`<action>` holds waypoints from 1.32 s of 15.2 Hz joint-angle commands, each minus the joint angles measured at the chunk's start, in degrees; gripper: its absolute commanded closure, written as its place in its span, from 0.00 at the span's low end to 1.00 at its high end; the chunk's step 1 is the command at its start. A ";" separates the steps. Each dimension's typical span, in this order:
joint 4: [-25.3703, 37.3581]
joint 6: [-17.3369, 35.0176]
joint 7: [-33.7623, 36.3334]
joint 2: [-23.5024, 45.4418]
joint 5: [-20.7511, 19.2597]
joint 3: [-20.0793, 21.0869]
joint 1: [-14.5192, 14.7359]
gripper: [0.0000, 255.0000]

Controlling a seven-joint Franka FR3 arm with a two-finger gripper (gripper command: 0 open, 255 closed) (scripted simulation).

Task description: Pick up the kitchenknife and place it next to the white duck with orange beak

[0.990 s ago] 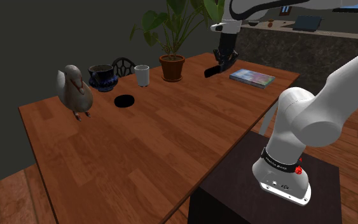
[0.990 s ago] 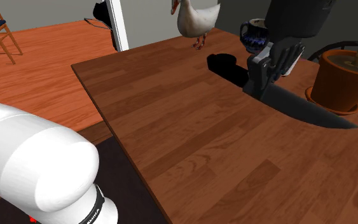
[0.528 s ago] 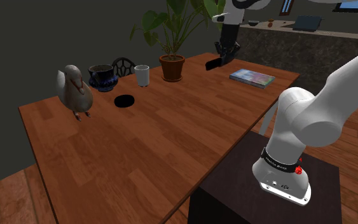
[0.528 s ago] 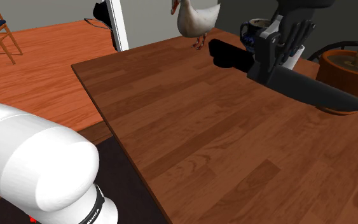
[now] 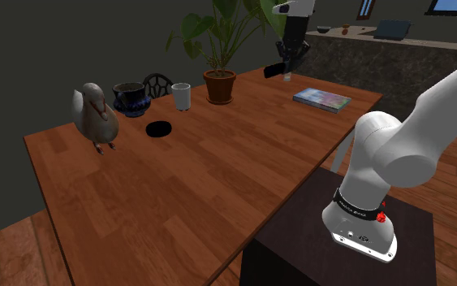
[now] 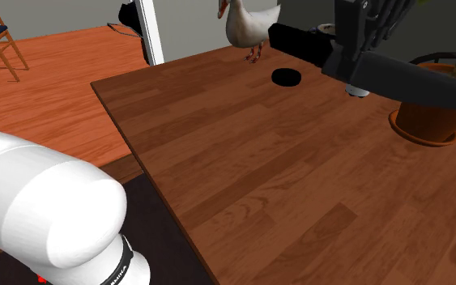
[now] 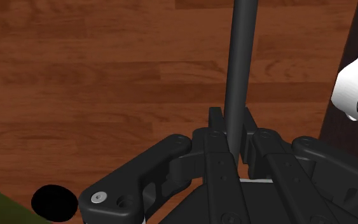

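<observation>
Shoulder view, left to right. The duck (image 5: 97,116) stands upright on the wooden table (image 5: 186,187) at its nine o'clock end. It looks grey-white here, while the second exterior view shows the duck (image 6: 250,24) white with an orange beak and legs. A dark blue cup (image 5: 131,98) sits at the duck's two o'clock. A flat black disc (image 5: 160,128) lies on the wood at the cup's five o'clock, near the duck but apart from it. A white cup (image 5: 181,97) and a brown plant pot (image 5: 219,85) holding a leafy plant stand along the far edge.

The gripper (image 5: 287,58) hangs above the table's far end, at the pot's two o'clock, pointing down. Its fingers are closed tight on the knife (image 5: 273,71), which is off the surface and well apart from the duck.

In the second exterior view the gripper (image 6: 351,50) clasps the knife (image 6: 420,81) about where handle meets blade. The handle points to ten o'clock, towards the duck. The dark blade points to four o'clock and crosses in front of the pot's (image 6: 424,121) rim. The disc (image 6: 286,78) lies below the handle.

In the wrist view the gripper (image 7: 233,124) pinches the knife (image 7: 241,57) with no gap on either side, and the blade runs straight out ahead of the fingers.

A book (image 5: 322,99) lies flat at the gripper's five o'clock. The stand (image 5: 340,256), at the table's four o'clock, carries the white arm (image 5: 397,154).
</observation>
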 commanded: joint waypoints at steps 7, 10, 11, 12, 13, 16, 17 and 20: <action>7.37 -5.64 -0.61 1.92 1.34 0.71 0.92 1.00; 10.34 -7.79 -0.93 2.81 1.84 0.83 1.28 1.00; 11.35 -8.51 -1.05 3.14 2.01 0.85 1.40 1.00; 12.39 -9.23 -1.17 3.48 2.18 0.86 1.53 1.00; 13.44 -9.96 -1.30 3.83 2.35 0.86 1.66 1.00; 16.69 -12.14 -1.73 5.00 2.89 0.78 2.06 1.00; 17.81 -12.88 -1.89 5.42 3.07 0.72 2.20 1.00; 19.73 -13.81 -1.03 6.74 4.03 1.28 2.86 1.00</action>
